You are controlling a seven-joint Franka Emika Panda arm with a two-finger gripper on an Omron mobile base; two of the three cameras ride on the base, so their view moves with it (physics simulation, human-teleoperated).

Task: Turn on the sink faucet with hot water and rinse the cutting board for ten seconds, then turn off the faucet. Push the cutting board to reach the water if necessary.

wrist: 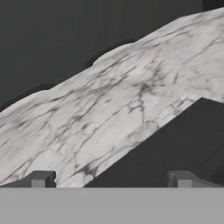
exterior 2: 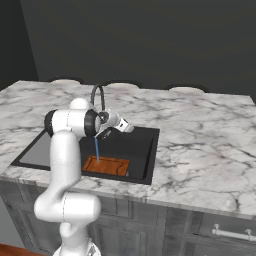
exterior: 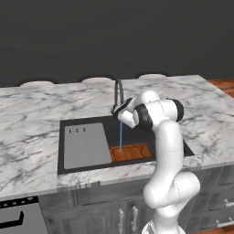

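Note:
Water [exterior: 120, 135] runs in a thin blue stream from the dark gooseneck sink faucet [exterior: 119, 91] onto the left part of the orange-brown cutting board [exterior: 131, 152]. The board lies flat at the front right of the black sink [exterior: 137, 130]. My gripper [exterior: 115, 111] hovers by the faucet's base, above the basin's back edge. In the right base view the faucet [exterior 2: 97, 95], water [exterior 2: 96, 150], board [exterior 2: 106, 165] and gripper [exterior 2: 127, 129] show again. In the hand view my gripper [wrist: 109, 181] is open, with its fingertips [wrist: 41, 179] wide apart and nothing between them.
A larger grey slab [exterior: 86, 145] with three slots fills the sink's left half. White grey-veined marble countertop [exterior: 32, 119] surrounds the basin. Three pale chair backs [exterior: 97, 78] line the counter's far edge. In the hand view a sink corner [wrist: 183, 144] meets the marble [wrist: 109, 105].

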